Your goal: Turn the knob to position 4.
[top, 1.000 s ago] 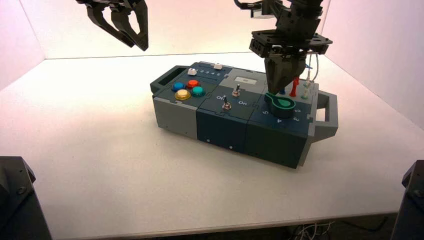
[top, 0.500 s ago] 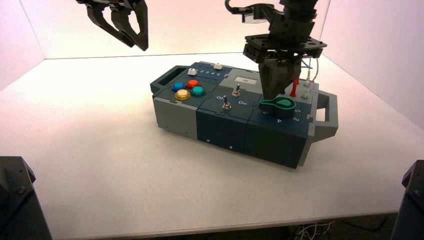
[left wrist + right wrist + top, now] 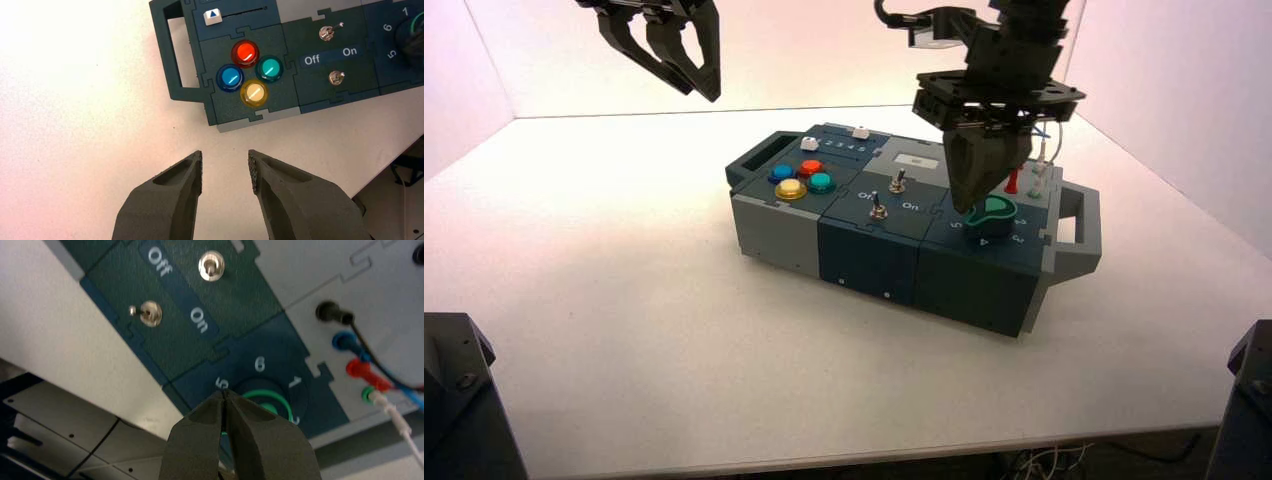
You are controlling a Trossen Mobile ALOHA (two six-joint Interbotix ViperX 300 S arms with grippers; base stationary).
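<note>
My right gripper (image 3: 224,392) is at the knob on the box's right part, its 2 fingers closed together with nothing between them. The green knob (image 3: 992,215) lies at the fingertips, partly hidden by them; I cannot tell whether they touch it. Around it I read the numerals 5, 6 and 1 (image 3: 294,382). Beside that panel are 2 metal toggle switches (image 3: 151,314), and farther left 4 round buttons (image 3: 254,93): red, blue, green and yellow. My left gripper (image 3: 225,172) is parked left of the box, open and empty.
</note>
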